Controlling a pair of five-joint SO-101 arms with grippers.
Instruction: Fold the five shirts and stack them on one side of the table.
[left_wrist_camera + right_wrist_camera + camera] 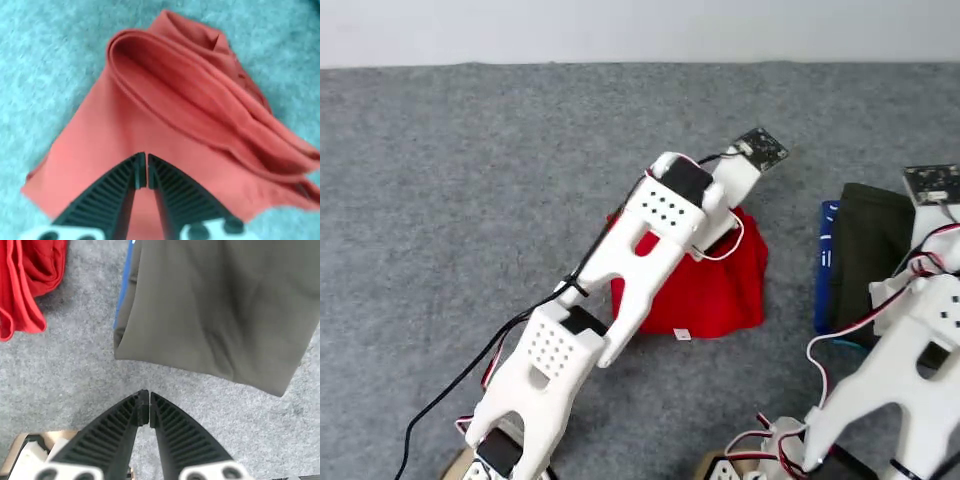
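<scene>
— How many shirts can you count?
— Three. One red shirt [715, 285], soft and in rolled folds, lies mid-bench. One olive shirt [868, 240], a flat rectangle, lies on one blue shirt [825, 265] on my right.
— And your grippers?
— Two, both ribbed. My left gripper [146, 170] is closed over the red shirt, and my right gripper [150, 407] is closed above the fuzzy grey bench [470, 180].

Left arm [620, 270]: stretched on a diagonal from its base at the near left toward the middle of the high view, elbow bent, wrist farthest out.
Left end effector [142, 170]: jaws closed, ribbed tips meeting, angled downward.
Right arm [910, 350]: at the right edge of the high view, rising from its near base, upper links folded close.
Right end effector [145, 407]: jaws closed, tips touching, angled downward.
</scene>
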